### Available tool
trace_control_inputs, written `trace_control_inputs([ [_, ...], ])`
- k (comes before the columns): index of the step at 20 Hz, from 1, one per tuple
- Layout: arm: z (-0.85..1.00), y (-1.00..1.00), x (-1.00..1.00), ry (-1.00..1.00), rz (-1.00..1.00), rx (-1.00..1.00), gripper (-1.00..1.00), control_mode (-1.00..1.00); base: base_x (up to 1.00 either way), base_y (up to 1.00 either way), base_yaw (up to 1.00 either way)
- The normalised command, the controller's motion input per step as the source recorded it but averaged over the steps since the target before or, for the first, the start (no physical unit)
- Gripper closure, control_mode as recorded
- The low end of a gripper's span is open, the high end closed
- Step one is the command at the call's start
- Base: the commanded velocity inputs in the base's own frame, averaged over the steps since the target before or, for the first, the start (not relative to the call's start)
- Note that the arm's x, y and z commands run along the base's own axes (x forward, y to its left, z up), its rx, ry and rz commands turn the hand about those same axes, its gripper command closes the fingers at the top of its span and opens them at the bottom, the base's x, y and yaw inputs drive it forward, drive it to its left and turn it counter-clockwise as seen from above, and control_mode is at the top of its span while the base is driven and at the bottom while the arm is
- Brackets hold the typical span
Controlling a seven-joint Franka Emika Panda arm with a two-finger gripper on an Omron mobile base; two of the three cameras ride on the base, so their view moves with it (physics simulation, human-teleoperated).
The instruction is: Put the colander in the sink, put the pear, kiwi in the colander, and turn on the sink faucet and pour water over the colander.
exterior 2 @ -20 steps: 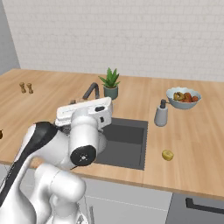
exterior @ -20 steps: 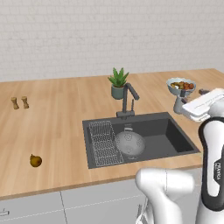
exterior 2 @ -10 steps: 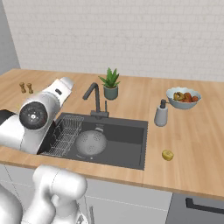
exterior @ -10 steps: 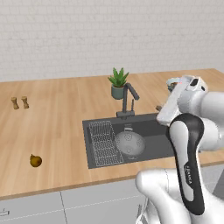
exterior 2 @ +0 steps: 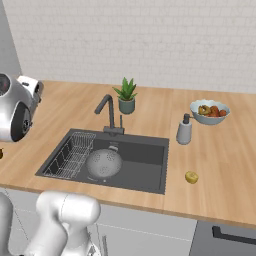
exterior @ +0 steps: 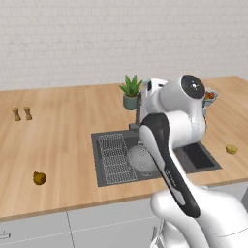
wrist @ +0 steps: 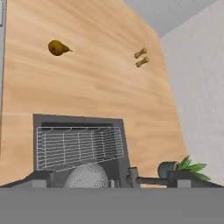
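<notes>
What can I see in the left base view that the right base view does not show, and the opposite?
The left base view alone shows the pear and two small wooden shakers on the counter left of the sink. The right base view alone shows a grey soap dispenser. Both share the colander in the sink, the wire rack, the kiwi, the potted plant and the fruit bowl.

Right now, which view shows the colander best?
The right base view: the colander lies unblocked in the sink, holes visible. In the left base view the arm covers part of it; the hand view cuts it off at the bottom.
</notes>
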Motion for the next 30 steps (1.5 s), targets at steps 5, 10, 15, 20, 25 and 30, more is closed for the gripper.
trace_control_inputs([
  [5,-0.44,0.77,0.26,0.16,0.13,-0.24,-1.00,-1.00,0.00,0.00,0.00],
  [10,-0.59,0.44,0.23,0.06,0.43,0.00,-1.00,-1.00,0.00,0.00,0.00],
  [15,-0.53,0.42,0.23,0.15,0.57,-0.01,-1.00,-1.00,0.00,0.00,0.00],
  [20,-0.51,0.82,0.26,0.03,0.48,-0.11,-1.00,-1.00,0.00,0.00,0.00],
  [25,-0.44,0.79,0.06,0.03,0.38,-0.17,-1.00,-1.00,0.00,0.00,0.00],
  [30,-0.38,0.76,0.00,0.00,0.27,-0.18,-1.00,-1.00,0.00,0.00,0.00],
])
